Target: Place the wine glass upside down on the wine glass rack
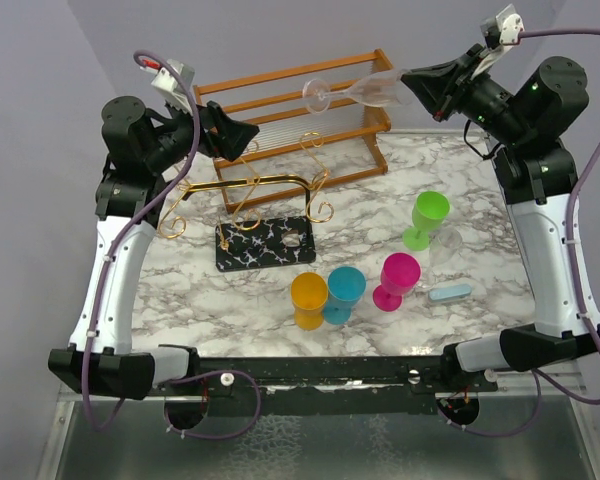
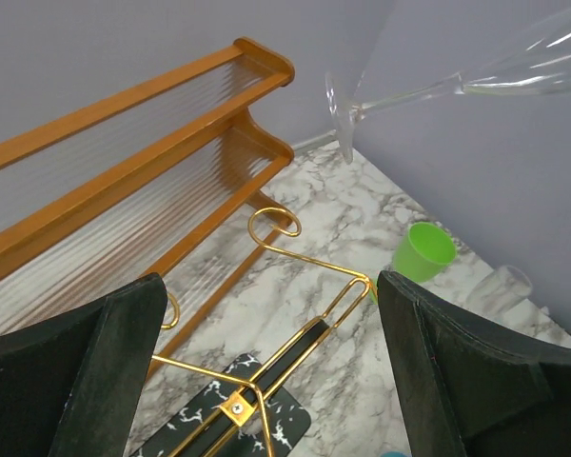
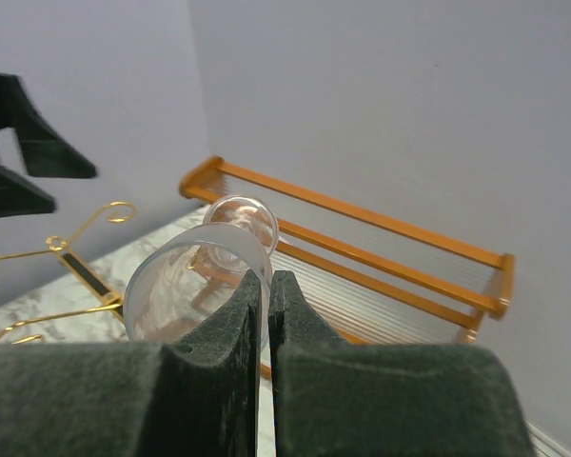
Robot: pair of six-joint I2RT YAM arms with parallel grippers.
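Observation:
The clear wine glass (image 1: 355,92) hangs on its side in the air above the wooden shelf, foot pointing left. My right gripper (image 1: 412,85) is shut on the rim of its bowl (image 3: 195,295), one finger inside and one outside. The stem and bowl also cross the top right of the left wrist view (image 2: 514,71). The wine glass rack (image 1: 250,185), gold wire with scroll arms on a black veined base (image 1: 265,245), stands at the table's left middle. My left gripper (image 1: 242,135) hovers open above the rack's gold arm (image 2: 305,262), holding nothing and apart from it.
An orange-brown wooden two-tier shelf (image 1: 290,130) stands at the back. On the marble stand a green cup (image 1: 427,218), a pink goblet (image 1: 395,280), a blue cup (image 1: 344,293), an orange cup (image 1: 308,300) and a clear glass (image 1: 448,245). A small light-blue piece (image 1: 450,292) lies at right.

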